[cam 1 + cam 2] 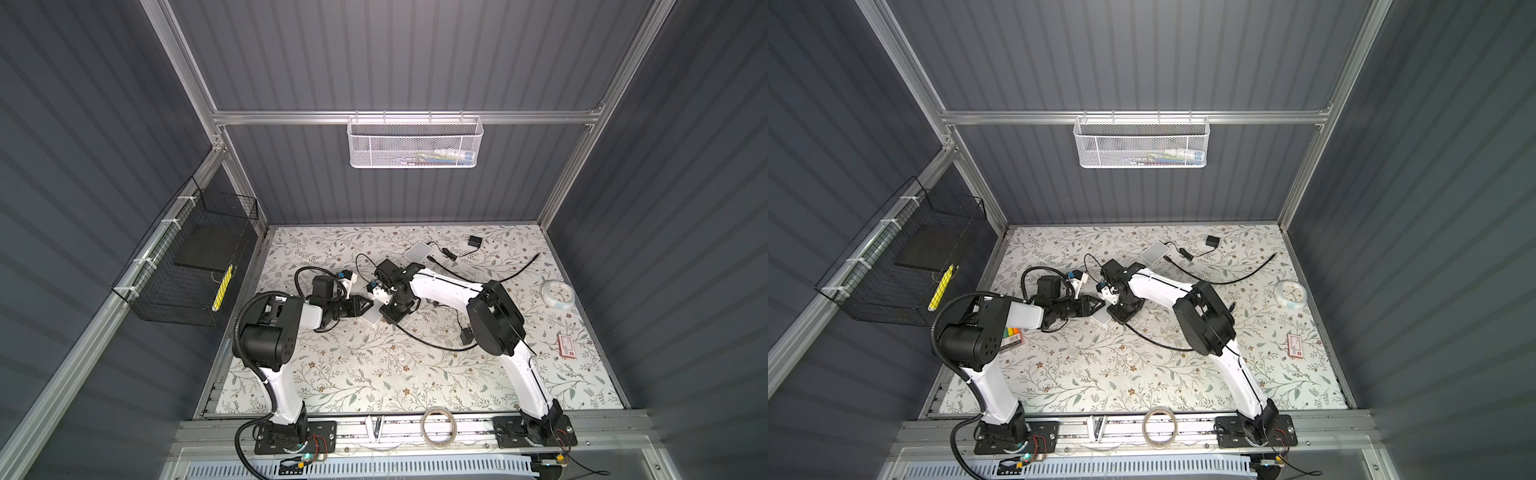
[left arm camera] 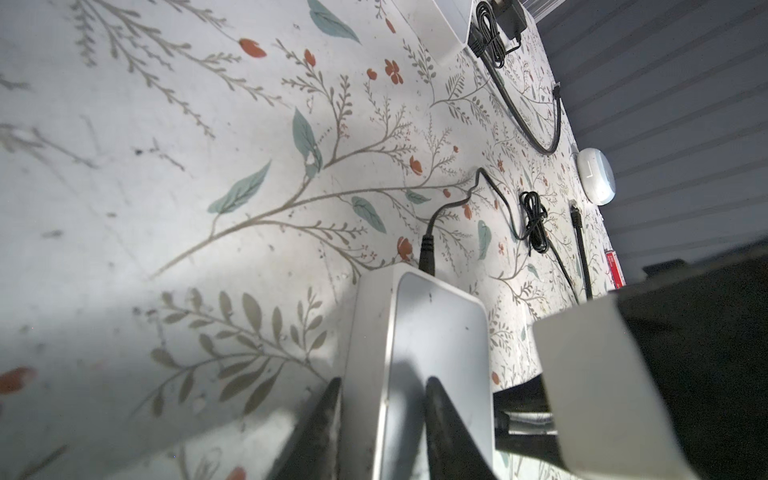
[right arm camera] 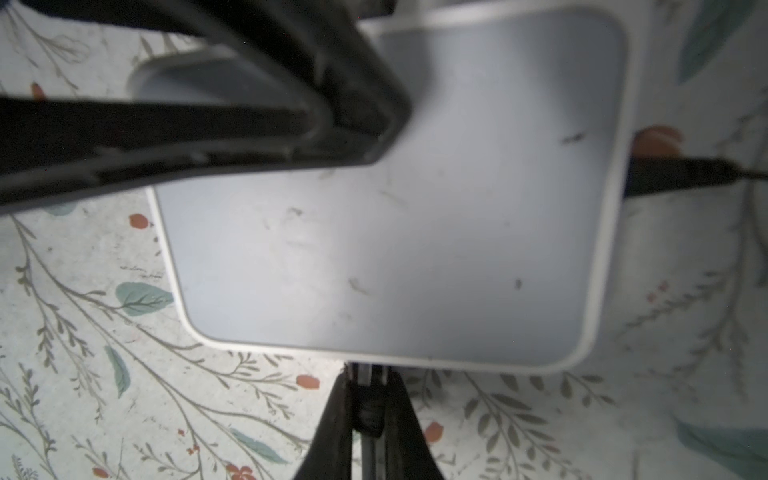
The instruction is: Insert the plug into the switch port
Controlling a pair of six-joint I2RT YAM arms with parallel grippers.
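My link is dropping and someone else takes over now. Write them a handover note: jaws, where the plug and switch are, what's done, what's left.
Left gripper: jaws shut on one edge of the white switch.
Right gripper: jaws shut on the plug, whose tip is at the switch's side.
Done: both things are gripped and the plug is at the switch. A black power lead is already in another side.
Left: it cannot be told whether the plug is seated. Probably push it home, then release.

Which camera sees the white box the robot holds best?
The right wrist camera: the white box fills it, top nearly all visible. The left wrist camera shows one end in the left gripper. In both top views only a corner shows.
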